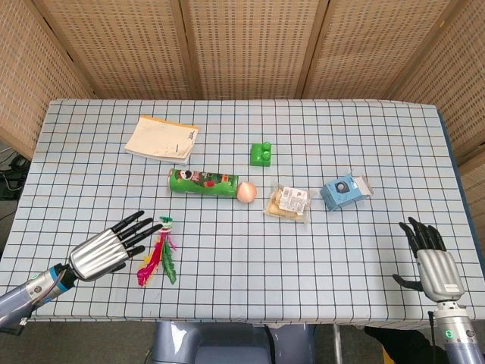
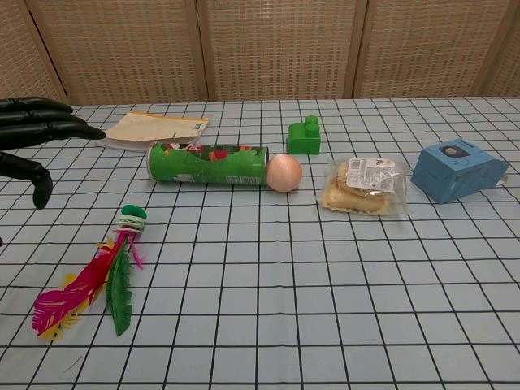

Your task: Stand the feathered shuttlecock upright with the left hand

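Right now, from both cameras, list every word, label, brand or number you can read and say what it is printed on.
No text can be read in either view.
Green snack can: printed graphics, lettering too blurred.
Packet of biscuits: white label, print too small.
Booklet: dark mark at its corner, unreadable.
Blue box: a round emblem, no legible words.

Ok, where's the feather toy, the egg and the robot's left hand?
feather toy [image 2: 89,280], chest view, on the pink feather.
egg [image 2: 284,173], chest view, middle of its shell.
left hand [image 1: 106,250], head view, on the silver back of the hand.
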